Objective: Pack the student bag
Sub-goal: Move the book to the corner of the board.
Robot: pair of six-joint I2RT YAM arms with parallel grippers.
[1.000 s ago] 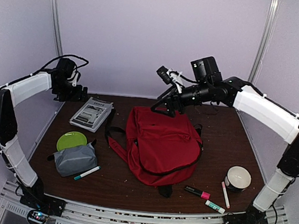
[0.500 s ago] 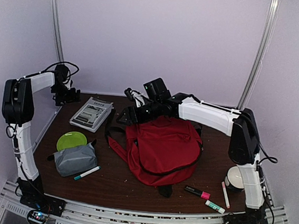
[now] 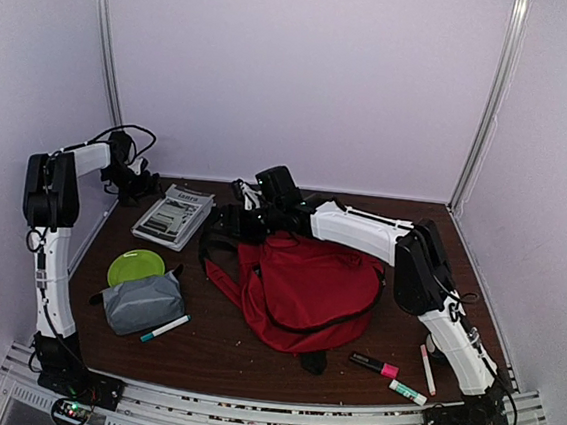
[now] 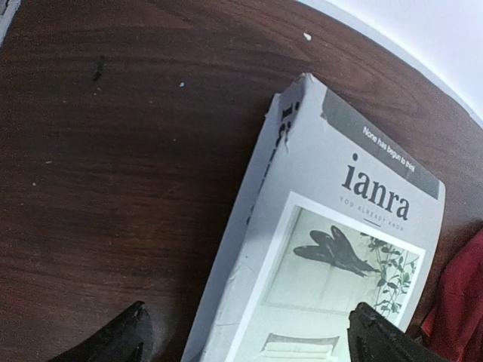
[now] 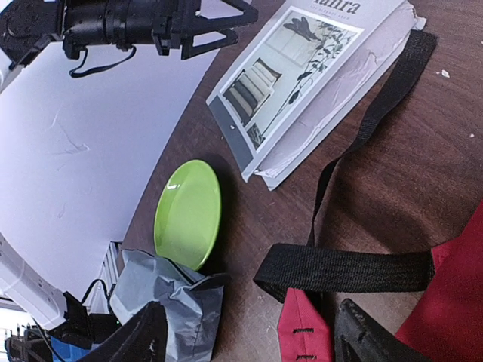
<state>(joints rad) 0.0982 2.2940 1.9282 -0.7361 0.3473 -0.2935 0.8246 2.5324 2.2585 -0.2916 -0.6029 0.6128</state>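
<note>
The student bag (image 3: 307,285) lies flat on the middle of the dark wooden table (image 3: 220,352), and it looks closed, though its zippers cannot be seen clearly from above; its black straps (image 5: 347,268) spread out from its left side toward the back; a grey book (image 3: 173,215) with a printed cover lies to the left of the bag, near the back left corner, and one thin strap passes just beside the corner of the book; the left tool (image 3: 136,180) hangs above the table at the far left edge of the book, its two fingers set wide apart with nothing between them, and the book's edge shows under the gap in the left wrist view; the right arm reaches across the back of the bag, and the right tool (image 5: 253,335) hangs over the strap loop at the bag's upper left corner, its fingers also wide apart and holding nothing; in front of the book lies a green plate (image 3: 137,267), and a grey pouch (image 3: 142,299) touches the near edge of the plate; a marker with a teal cap (image 3: 164,329) lies just beside the pouch; on the near right of the table lie a black and pink marker (image 3: 374,364), a white and green marker (image 3: 408,391) and a thin pink pen (image 3: 428,370), all apart from the bag.
</note>
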